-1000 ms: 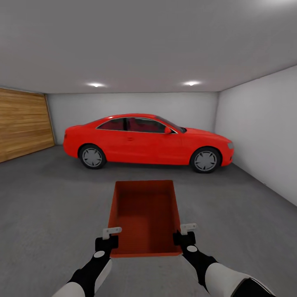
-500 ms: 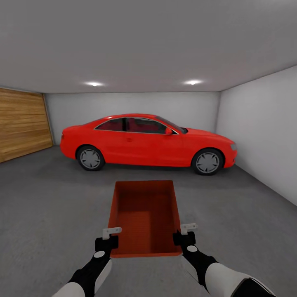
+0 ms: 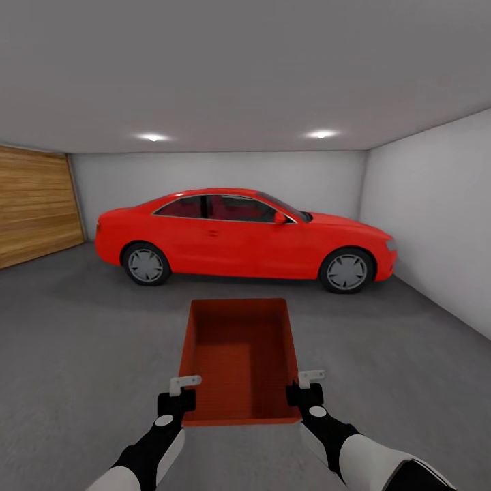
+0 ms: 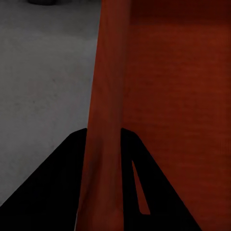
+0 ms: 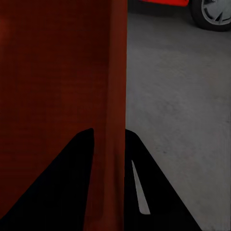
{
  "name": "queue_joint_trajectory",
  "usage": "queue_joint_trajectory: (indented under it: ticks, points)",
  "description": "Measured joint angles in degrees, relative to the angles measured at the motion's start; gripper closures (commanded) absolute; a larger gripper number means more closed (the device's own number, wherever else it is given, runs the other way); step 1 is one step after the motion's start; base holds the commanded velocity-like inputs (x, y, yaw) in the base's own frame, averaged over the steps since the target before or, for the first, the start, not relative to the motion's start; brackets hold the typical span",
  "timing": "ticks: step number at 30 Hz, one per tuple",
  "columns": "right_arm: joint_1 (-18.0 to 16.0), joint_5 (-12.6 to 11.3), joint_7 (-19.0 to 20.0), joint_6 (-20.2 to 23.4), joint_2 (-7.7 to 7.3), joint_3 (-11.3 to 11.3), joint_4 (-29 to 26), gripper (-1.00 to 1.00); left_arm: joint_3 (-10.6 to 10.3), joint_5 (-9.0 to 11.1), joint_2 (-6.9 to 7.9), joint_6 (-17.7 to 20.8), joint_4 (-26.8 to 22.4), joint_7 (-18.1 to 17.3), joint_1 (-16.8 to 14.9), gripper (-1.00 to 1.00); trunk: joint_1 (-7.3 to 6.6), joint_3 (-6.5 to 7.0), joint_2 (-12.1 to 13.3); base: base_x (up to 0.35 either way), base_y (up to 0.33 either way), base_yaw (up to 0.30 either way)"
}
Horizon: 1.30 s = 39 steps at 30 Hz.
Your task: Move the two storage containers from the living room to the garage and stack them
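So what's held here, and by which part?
One container, held by both grippers: left on its left wall, right on its right wall, near the corners closest to me.

storage container [image 3: 240, 354]: orange-red, plain | car [image 3: 244, 235]: bright red, grey wheels | floor [image 3: 82, 354]: dark grey, matte | walls [image 3: 429, 211]: pale grey | door [image 3: 34, 211]: wood planks | grippers: black, white tips

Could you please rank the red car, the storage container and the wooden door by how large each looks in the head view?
1. red car
2. storage container, though nearness to the camera enlarges it
3. wooden door, cut off by the frame
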Motion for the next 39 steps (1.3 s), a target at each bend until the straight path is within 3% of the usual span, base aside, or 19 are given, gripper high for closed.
queue_joint_trajectory:
  ticks: [28,39]
  points:
    - [0.01,0.30,-0.24,0.06,0.04,-0.06,-0.09,1.00,0.04,-0.01,0.01,0.00,-0.01,-0.02,-0.01,1.00,0.00,0.00,0.00,0.322,0.000,0.000]
    - [0.02,-0.11,-0.36,0.01,0.00,0.47,-0.11,1.00,0.00,0.05,0.01,-0.01,0.02,-0.03,-0.02,1.00,0.00,-0.01,0.00,0.322,0.000,-0.280]
